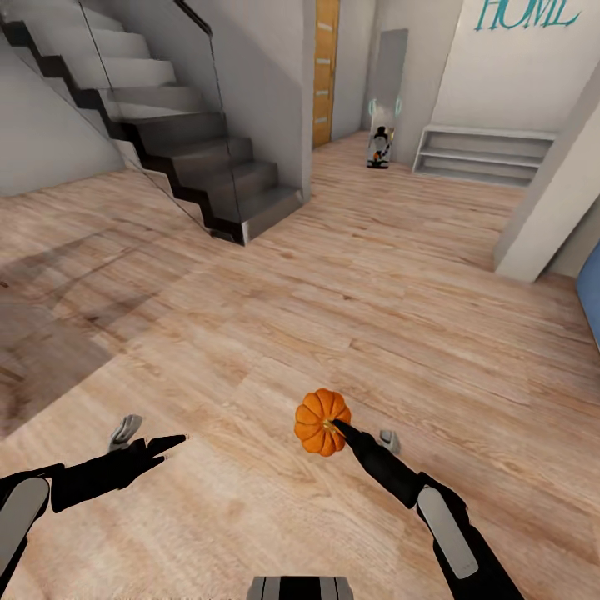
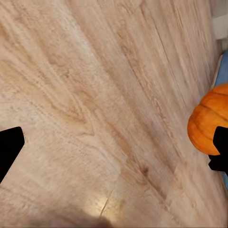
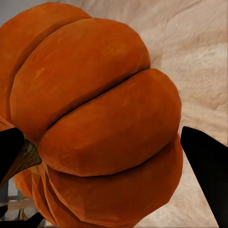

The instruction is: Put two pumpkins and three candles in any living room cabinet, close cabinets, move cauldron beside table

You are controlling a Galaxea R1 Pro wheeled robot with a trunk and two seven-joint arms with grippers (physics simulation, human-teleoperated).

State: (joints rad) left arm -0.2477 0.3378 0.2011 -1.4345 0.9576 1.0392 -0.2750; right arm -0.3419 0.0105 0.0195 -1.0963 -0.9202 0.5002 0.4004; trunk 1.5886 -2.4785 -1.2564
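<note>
A bright orange ribbed pumpkin (image 1: pixel 322 421) with a brownish stem, black grippers, pale woodgrain floor (image 1: pixel 400 275), dark grey stairs (image 1: pixel 183 142), teal wall lettering (image 1: pixel 527 13).

You're looking down at a pale wood-plank floor (image 2: pixel 95 104); its grain is running diagonally across the frame. A black left gripper fingertip (image 2: pixel 9 149) is poking in at one edge. A bright-orange ribbed round pumpkin (image 2: pixel 209 123) is sitting at the opposite edge, cut off by the frame. A black piece (image 2: pixel 220 152) is overlapping the pumpkin's lower side; you can't tell from here whether that's a finger of this gripper or something else. A strip of blue surface (image 2: pixel 223 71) and a bit of pale grey (image 2: pixel 219 19) are showing in the corner past the pumpkin. A soft bright glare patch (image 2: pixel 99 206) is lying on the planks near the frame edge.
</note>
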